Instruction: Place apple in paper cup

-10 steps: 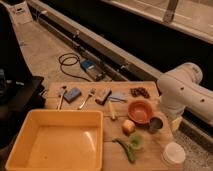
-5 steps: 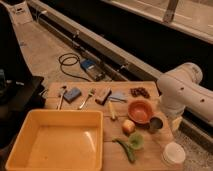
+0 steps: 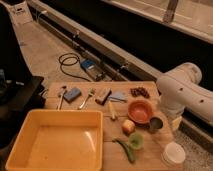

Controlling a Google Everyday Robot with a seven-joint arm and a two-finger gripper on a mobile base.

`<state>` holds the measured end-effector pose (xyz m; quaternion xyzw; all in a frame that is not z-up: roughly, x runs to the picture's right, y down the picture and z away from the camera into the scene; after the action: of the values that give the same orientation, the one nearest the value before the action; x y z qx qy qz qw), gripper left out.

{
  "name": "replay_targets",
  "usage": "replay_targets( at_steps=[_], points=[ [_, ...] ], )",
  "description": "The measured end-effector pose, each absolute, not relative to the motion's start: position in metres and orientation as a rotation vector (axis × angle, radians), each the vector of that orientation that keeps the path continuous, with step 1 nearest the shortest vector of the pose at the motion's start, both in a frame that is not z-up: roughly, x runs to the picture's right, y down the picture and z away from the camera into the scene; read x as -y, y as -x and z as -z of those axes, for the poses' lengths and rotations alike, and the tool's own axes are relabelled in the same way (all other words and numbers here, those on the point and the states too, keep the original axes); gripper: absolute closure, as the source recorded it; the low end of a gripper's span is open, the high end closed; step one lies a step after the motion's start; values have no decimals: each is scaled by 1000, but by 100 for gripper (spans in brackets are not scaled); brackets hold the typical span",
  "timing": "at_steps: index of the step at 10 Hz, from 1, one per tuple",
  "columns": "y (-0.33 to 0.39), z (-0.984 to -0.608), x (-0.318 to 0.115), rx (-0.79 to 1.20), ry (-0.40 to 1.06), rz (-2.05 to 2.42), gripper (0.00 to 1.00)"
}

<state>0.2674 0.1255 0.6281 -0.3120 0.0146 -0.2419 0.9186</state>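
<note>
Evidently nothing has shifted in the last second. The wooden tabletop (image 3: 107,152), the big yellow plastic tray (image 3: 56,142) on its far side from the robot, and the white robot arm (image 3: 182,92) at the opposite edge all sit as they did, so I judge the task has not really begun. The round orange bowl (image 3: 140,111) stands between tray and arm. The short white paper cup (image 3: 173,153) waits at the near corner below the arm. The small pale-yellow, pink-blushed apple (image 3: 128,126) lies on the tabletop just in front of the bowl, untouched. The gripper (image 3: 170,119) hangs at the arm's lower end, beside the small grey metal cup (image 3: 156,123). The apple lies toward the tray from it, near but apart, with that metal cup between them. Whether the gripper is open or closed I cannot tell.
</note>
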Motion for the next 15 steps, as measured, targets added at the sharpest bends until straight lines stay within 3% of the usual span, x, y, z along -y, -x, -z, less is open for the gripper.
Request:
replay_targets(
  at_steps=[5,11,15],
  points=[
    [-180,-651,-91,95,539,599,33],
    [-198,-650,-91,63,550,590,33],
    [-206,-673,-117,128,589,654,33]
  ],
)
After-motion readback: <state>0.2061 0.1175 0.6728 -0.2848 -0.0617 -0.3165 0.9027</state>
